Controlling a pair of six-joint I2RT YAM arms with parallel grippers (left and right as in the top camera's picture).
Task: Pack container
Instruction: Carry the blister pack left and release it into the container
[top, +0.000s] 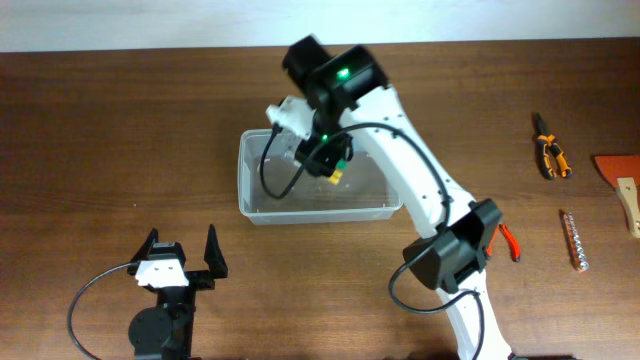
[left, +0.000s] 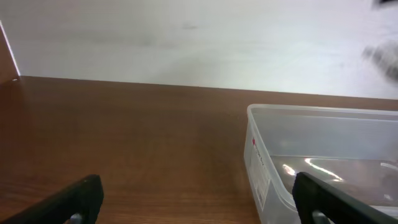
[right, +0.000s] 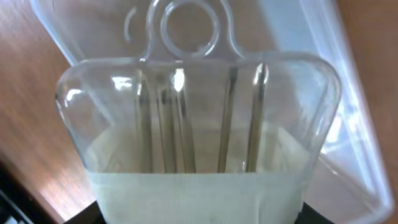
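- Table: brown wood, carries everything noted.
- Container: translucent rectangular bin with rounded corners, standing upright on the table. It is located directly under the right gripper, and ahead of and to the right of the left gripper. Its inside is seen only partly, as the arm covers much of it.
- Right gripper: held over the far half of the container, above its rim. It is recorded as closed on a clear pack, which fills the wrist view. The fingers themselves are almost wholly hidden behind the pack.
- Left gripper: held raised above the table, well short of the container. The fingers are spread wide and nothing is held between them.
- Scraper: orange blade with a pale handle, lying far to the right of the right gripper, partly cut by the frame edge.
- Pliers: black and orange grips, lying just left of the scraper, well apart from both grippers.
- Clear pack: transparent plastic with a round hang hole at its far end. Several thin metal rods are seen inside, side by side. The near end is pale and opaque.
- Slim metallic strip: lying nearer the robot than the pliers.
- Red-handled item: beside the right arm's elbow, partly hidden, kind not determined.
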